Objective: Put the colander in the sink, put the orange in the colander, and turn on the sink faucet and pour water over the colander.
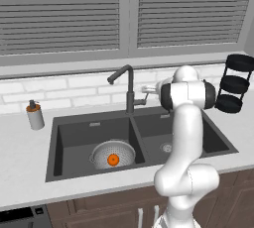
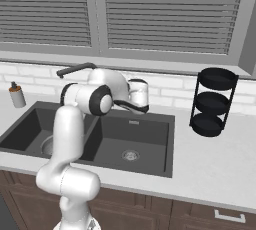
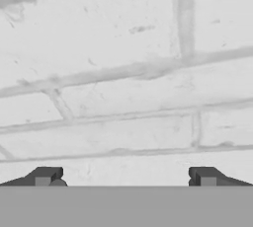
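Dark double-basin sink (image 1: 74, 130), colander (image 1: 113, 153) resting in its left basin at 7 o'clock of the sink faucet (image 1: 130, 90), orange (image 1: 113, 160) inside the colander, gripper (image 3: 125, 176) facing white brick wall (image 3: 123, 97), jaws spread wide, holding nothing.

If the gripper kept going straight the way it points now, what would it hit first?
Most likely the white brick backsplash: the hand view looks squarely at it between the open gripper tips, with nothing in front. The faucet stands off to one side; how far off is unclear.
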Tool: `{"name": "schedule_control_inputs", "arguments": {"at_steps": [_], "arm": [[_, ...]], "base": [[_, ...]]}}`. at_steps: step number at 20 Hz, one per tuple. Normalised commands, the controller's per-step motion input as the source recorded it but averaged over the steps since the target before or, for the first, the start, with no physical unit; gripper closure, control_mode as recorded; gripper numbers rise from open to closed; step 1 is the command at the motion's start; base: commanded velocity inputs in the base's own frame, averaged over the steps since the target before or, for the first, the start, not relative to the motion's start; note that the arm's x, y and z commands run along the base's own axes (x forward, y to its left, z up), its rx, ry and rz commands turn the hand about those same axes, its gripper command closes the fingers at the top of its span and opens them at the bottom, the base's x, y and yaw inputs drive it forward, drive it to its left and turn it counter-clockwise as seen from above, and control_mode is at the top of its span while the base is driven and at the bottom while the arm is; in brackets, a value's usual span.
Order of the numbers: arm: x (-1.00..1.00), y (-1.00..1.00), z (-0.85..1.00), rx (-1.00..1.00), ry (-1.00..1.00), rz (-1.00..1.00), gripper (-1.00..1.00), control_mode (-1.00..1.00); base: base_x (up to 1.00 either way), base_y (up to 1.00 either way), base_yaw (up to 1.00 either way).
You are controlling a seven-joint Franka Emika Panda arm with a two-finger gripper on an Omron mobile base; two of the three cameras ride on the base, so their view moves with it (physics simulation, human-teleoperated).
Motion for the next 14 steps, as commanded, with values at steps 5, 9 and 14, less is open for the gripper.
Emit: {"name": "schedule_control_inputs", "arguments": {"at_steps": [5,9,14], "arm": [[0.00,-0.83,-0.06,0.08,0.00,0.01,-1.00,-1.00],[0.00,-0.83,-0.07,0.08,0.00,0.01,-1.00,-1.00],[0.00,-0.76,-0.10,0.06,0.00,0.01,-1.00,-1.00]], "base": [[0.00,0.00,0.00],[0.00,0.00,0.00],[0.00,0.00,0.00]]}}
